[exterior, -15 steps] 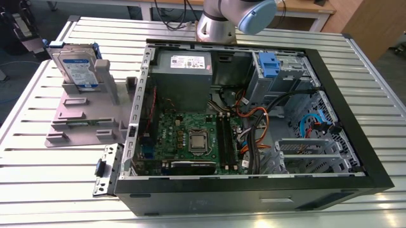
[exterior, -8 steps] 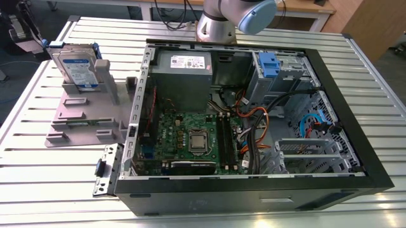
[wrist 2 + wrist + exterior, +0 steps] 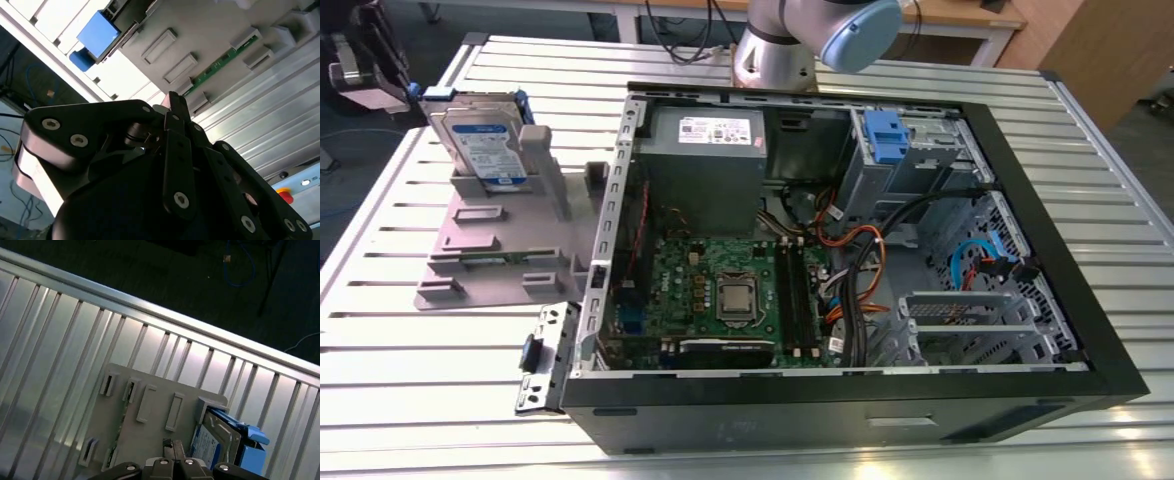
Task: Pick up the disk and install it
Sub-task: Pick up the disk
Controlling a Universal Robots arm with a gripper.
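I have the slatted metal table [image 3: 414, 420] under everything; in both wrist views its slats run beneath the pincer [image 3: 175, 102]. The open computer case [image 3: 854, 415] lies on its side on that table with board and cables showing, and I can't place it against the pincer. The arm [image 3: 787, 45] rises at the case's far edge in the exterior view.

The grey stand [image 3: 155, 435] lies flat on the slats straight beyond the pincer's tips and apart from them. The disk [image 3: 209, 442] stands on edge between the stand's upright posts, clipped in its blue frame [image 3: 250, 450]. It sits off to one side of the tips, near them but not touched.

The pincer's fingers are drawn together with nothing between them, tips pointing down at the stand's base plate.
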